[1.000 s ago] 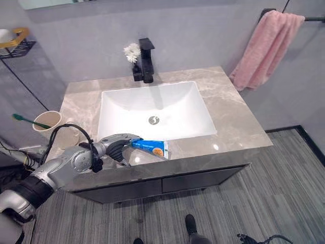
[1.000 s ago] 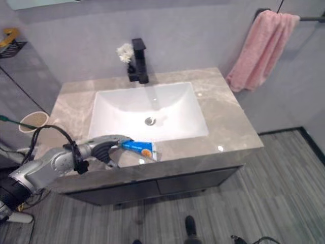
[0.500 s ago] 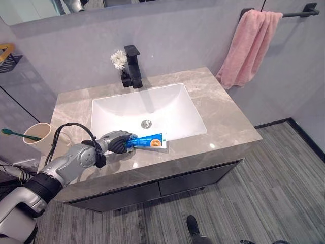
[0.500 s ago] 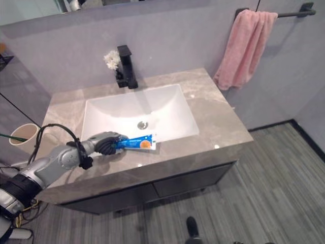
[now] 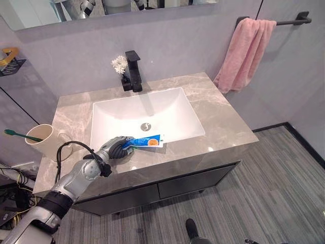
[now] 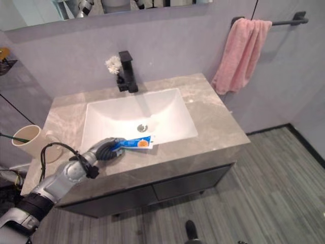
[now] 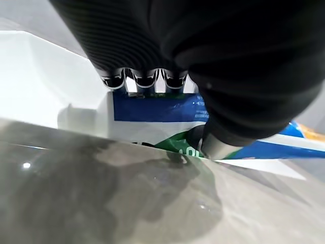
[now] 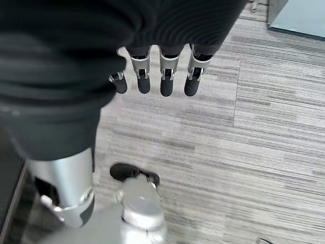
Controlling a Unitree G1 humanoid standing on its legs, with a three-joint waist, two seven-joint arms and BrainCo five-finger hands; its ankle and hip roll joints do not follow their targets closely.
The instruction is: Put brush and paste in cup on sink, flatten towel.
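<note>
- Since a second ago, the left hand [image 5: 118, 148] has closed round the toothpaste tube [image 5: 147, 141] on the counter's near edge.
- Right hand [image 8: 152, 76] hangs relaxed, empty.
- Lifting cleanly, it should carry left to the cup [image 5: 44, 142] holding the toothbrush [image 5: 20, 134].

Eye views: looked down from high, sharing the sink [image 5: 147, 114], faucet [image 6: 128, 71] at 12 o'clock.
Left wrist: very near the counter [image 7: 101, 193].
Right wrist: faced the floor [image 8: 254, 127].

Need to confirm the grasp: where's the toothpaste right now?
In the left eye view, the toothpaste lies along the sink basin's front rim, its left end in the left hand.
</note>
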